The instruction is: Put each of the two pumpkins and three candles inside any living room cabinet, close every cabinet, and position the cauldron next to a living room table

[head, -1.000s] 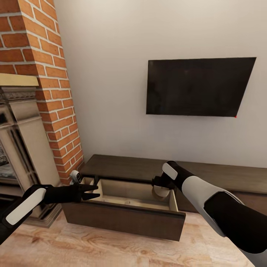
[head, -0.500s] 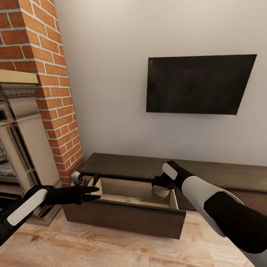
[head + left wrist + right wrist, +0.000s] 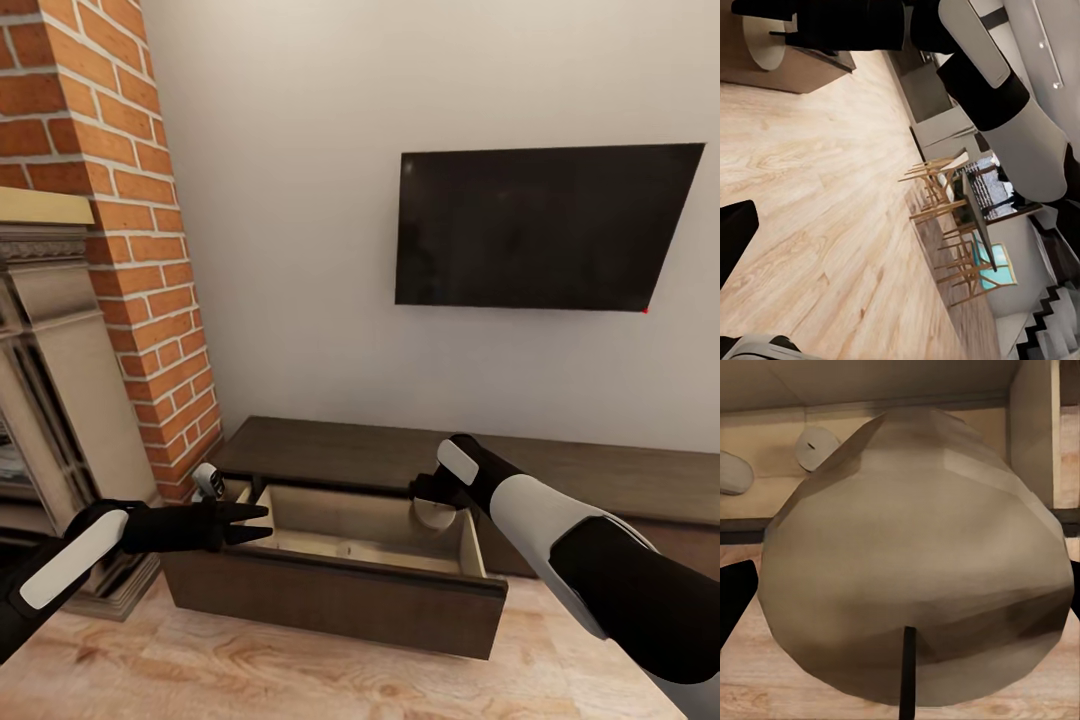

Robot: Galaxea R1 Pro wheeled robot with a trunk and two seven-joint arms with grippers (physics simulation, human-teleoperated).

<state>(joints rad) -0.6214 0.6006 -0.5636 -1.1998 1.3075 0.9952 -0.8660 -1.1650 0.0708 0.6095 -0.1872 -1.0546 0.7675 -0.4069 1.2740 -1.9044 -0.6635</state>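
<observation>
Standing open under the right gripper (image 3: pixel 437 508) is the cabinet (image 3: pixel 335 590) drawer, so a release drops the load in. That gripper clasps a pale candle (image 3: pixel 915 562), stubby, wick toward its camera. The left gripper (image 3: pixel 250 523), wide open and empty, hangs at the drawer's far corner.

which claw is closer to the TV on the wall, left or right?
Right. The right claw hangs over the open cabinet drawer, below the TV's left part. The left claw is at the drawer's far left corner, toward the brick column.
</observation>
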